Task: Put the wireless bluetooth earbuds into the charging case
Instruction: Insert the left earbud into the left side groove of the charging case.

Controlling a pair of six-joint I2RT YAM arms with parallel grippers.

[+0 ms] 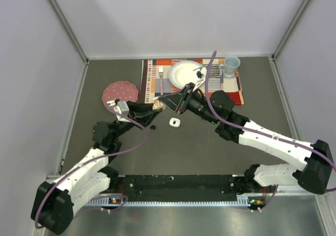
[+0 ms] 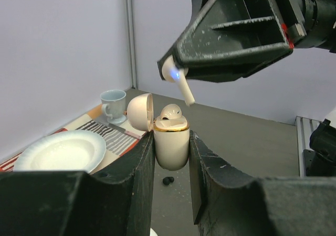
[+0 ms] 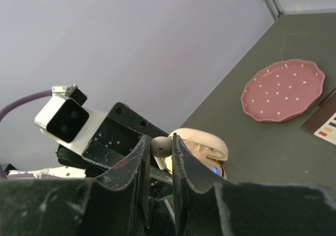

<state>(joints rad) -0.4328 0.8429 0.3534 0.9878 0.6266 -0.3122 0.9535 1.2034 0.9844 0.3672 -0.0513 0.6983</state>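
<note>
Risks, largest first. Both arms meet off the table, at the near edge of the striped placemat (image 1: 152, 78).

- The left gripper (image 1: 153, 108) is clamped on the sides of the pale pink charging case (image 2: 171, 141), which stands upright with its lid (image 2: 139, 111) swung open.
- The right gripper (image 1: 167, 102) is pinched on a pale earbud (image 2: 177, 78), just above the case mouth and not touching it.

My judgement: if I descend with the stem this tilted, it catches the gold rim or the seated bud (image 2: 170, 112) and skids out of the fingers. A hard push could also twist the case in the left grip. I cannot see the free socket clearly.

Held bud: glossy, with a rounded head showing a blue glow and a short stem angled downward. I cannot tell whether it is white or pink.

A black bud (image 2: 168, 181) lies on the table below.
</note>
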